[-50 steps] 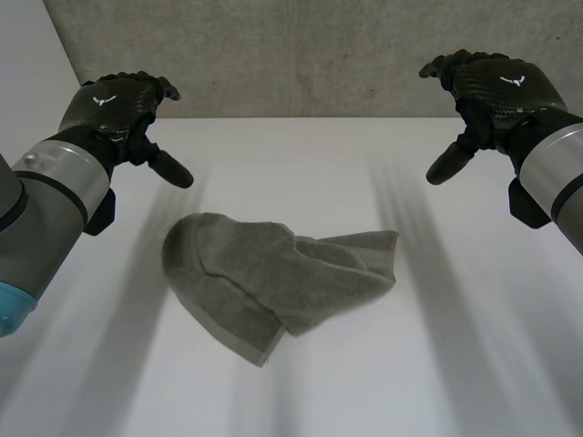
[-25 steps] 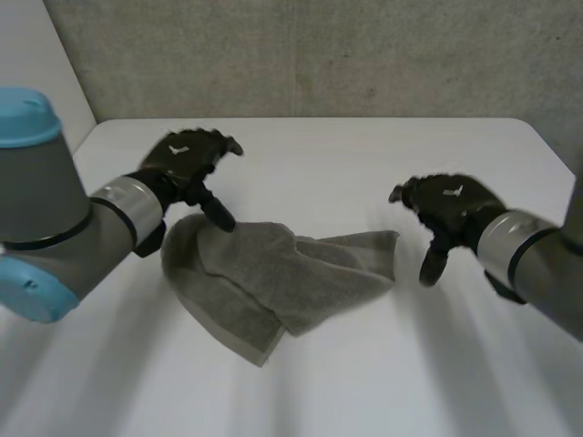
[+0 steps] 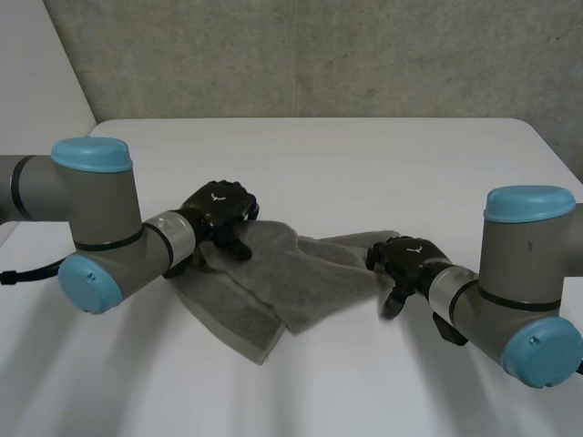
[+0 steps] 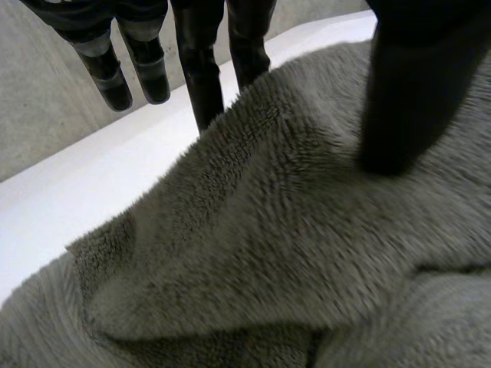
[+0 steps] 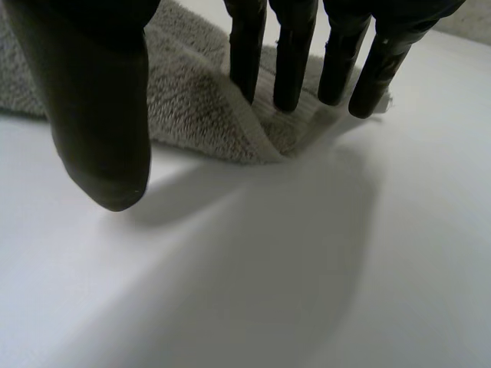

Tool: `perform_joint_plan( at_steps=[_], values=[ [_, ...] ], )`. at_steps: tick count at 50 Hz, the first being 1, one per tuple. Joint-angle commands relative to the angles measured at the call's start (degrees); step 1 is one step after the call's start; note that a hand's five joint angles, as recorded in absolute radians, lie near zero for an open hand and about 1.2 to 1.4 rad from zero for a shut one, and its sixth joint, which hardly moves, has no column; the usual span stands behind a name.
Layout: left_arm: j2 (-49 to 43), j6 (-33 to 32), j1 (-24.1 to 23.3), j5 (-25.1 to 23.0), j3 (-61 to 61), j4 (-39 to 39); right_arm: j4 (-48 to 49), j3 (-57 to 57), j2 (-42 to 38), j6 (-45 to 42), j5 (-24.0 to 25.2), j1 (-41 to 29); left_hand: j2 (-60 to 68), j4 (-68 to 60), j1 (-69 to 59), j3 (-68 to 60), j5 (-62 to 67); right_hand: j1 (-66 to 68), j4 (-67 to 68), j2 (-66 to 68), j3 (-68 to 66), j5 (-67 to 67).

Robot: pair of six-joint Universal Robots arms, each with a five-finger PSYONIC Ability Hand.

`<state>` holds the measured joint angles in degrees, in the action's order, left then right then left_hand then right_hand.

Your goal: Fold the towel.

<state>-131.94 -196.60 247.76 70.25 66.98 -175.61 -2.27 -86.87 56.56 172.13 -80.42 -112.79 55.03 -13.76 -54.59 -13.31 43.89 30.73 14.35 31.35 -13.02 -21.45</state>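
Observation:
A grey towel [image 3: 282, 278] lies crumpled and partly doubled over in the middle of the white table [image 3: 364, 155]. My left hand [image 3: 219, 208] is down on its far left part. In the left wrist view that hand [image 4: 203, 54] has its straight fingertips at the towel's [image 4: 253, 230] far edge. Its thumb [image 4: 403, 92] presses into the pile, with a raised hump of cloth between them. My right hand [image 3: 405, 259] is at the towel's right corner. In its own view that hand [image 5: 291, 54] has straight fingertips on the towel's [image 5: 192, 107] hem, and its thumb [image 5: 100, 123] hangs over bare table.
A concrete wall [image 3: 319, 55] stands behind the table's far edge. My left arm [image 3: 100, 228] reaches in low from the left. My right arm [image 3: 519, 291] reaches in low from the right. Bare tabletop lies in front of the towel and beyond it.
Both hands have come down from high above the table and inward onto the towel, the left to its far left part, the right to its right corner. The towel has not visibly moved.

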Motion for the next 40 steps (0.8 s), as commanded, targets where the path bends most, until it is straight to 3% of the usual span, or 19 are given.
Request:
perform_joint_plan(
  at_steps=[1, 2, 3, 4, 5, 6, 13, 19, 21, 22, 24, 26, 30, 35, 38, 40],
  values=[
    [0.19, -0.01, 0.00, -0.02, -0.53, 2.02, -0.19, 2.31, -2.68, 1.45, 0.88, -0.24, 9.16, 3.76, -9.60, 3.31, 10.31, 16.96, -4.35, 16.34, 3.02, -16.24],
    [0.36, -0.01, 0.00, 0.06, -0.62, 2.54, -0.37, 2.67, -2.86, 1.63, 1.06, -0.32, 11.84, 3.76, -12.28, 3.31, 12.98, 26.52, -4.35, 25.91, 3.02, -25.80],
    [0.36, -0.01, 0.00, 0.07, -0.62, 2.55, -0.37, 2.67, -2.86, 1.63, 1.06, -0.33, 11.87, 3.76, -12.31, 3.31, 13.01, 26.62, -4.35, 26.00, 3.02, -25.90],
    [0.54, -0.01, 0.09, 0.07, -0.80, 2.90, -0.45, 2.76, -2.68, 1.72, 1.41, -0.33, 18.20, 3.76, -18.64, 3.31, 19.34, 38.11, -4.35, 37.49, 3.02, -37.39],
    [0.71, -0.01, 0.09, 0.07, -0.88, 3.25, -0.46, 2.76, -2.68, 1.72, 1.41, -0.33, 22.59, 3.76, -23.03, 3.31, 23.73, 38.23, -4.35, 37.61, 3.02, -37.51],
    [0.72, -0.01, 0.09, 0.07, -0.88, 3.25, -0.37, 2.76, -2.16, 1.80, 2.11, -0.41, 22.63, 3.76, -23.07, 3.31, 23.78, 49.05, -4.35, 48.43, 3.02, -48.33],
    [2.82, -0.01, 0.70, 0.33, -2.54, 2.73, -0.02, 5.48, 1.45, 1.19, 7.12, -0.33, 24.97, 3.76, -25.41, 3.31, 26.11, 49.27, -4.35, 48.65, 3.02, -48.55],
    [1.07, -1.15, 1.06, 1.38, -13.01, 1.41, -0.63, 21.21, 0.83, 0.92, 9.76, -0.41, 24.97, 3.76, -25.41, 3.31, 26.11, 49.27, -4.35, 48.65, 3.02, -48.55],
    [0.19, -1.59, 1.41, 5.31, -23.68, 1.23, -0.72, 34.24, 0.83, 1.45, 9.41, -0.33, 24.97, 3.76, -25.41, 3.31, 26.11, 49.27, -4.35, 48.65, 3.02, -48.55],
    [0.19, -1.59, 1.41, 5.34, -23.74, 1.23, -0.72, 34.31, 0.83, 1.45, 9.41, -0.33, 24.97, 3.76, -25.41, 3.31, 26.11, 49.27, -4.35, 48.65, 3.02, -48.55],
    [2.11, -1.15, 1.41, 9.89, -33.27, 1.23, -0.54, 39.94, 1.71, 1.54, 9.14, -0.33, 24.97, 3.76, -25.41, 3.31, 26.11, 49.27, -4.35, 48.65, 3.02, -48.55],
    [4.99, -0.71, 1.41, 11.30, -35.58, 0.97, 1.29, 45.20, 6.78, 3.11, 8.18, -0.33, 24.97, 3.76, -25.41, 3.31, 26.11, 49.27, -4.35, 48.65, 3.02, -48.55],
    [11.70, 1.31, 1.41, 11.67, -34.55, -0.61, 7.28, 42.75, 12.43, 6.20, 7.12, 0.38, 24.97, 3.76, -25.41, 3.31, 26.11, 49.27, -4.35, 48.65, 3.02, -48.55],
    [22.75, 5.61, 3.42, 11.14, -18.87, -7.71, 9.04, 32.11, 16.48, 5.76, 9.14, 0.82, 24.97, 3.76, -25.41, 3.31, 26.11, 49.27, -4.35, 48.65, 3.02, -48.55],
    [24.62, 5.62, 4.66, 10.44, -13.28, -10.28, 7.98, 24.47, 18.41, 1.89, 10.99, 1.26, 24.97, 3.76, -25.41, 3.31, 26.11, 49.27, -4.35, 48.65, 3.02, -48.55],
    [27.07, 5.44, 6.06, 6.85, -1.91, -14.92, 6.76, 16.68, 19.99, -3.88, 13.00, 1.26, 24.49, 3.76, -24.93, 3.31, 25.63, 49.27, -4.35, 48.65, 3.02, -48.55]
  ],
)
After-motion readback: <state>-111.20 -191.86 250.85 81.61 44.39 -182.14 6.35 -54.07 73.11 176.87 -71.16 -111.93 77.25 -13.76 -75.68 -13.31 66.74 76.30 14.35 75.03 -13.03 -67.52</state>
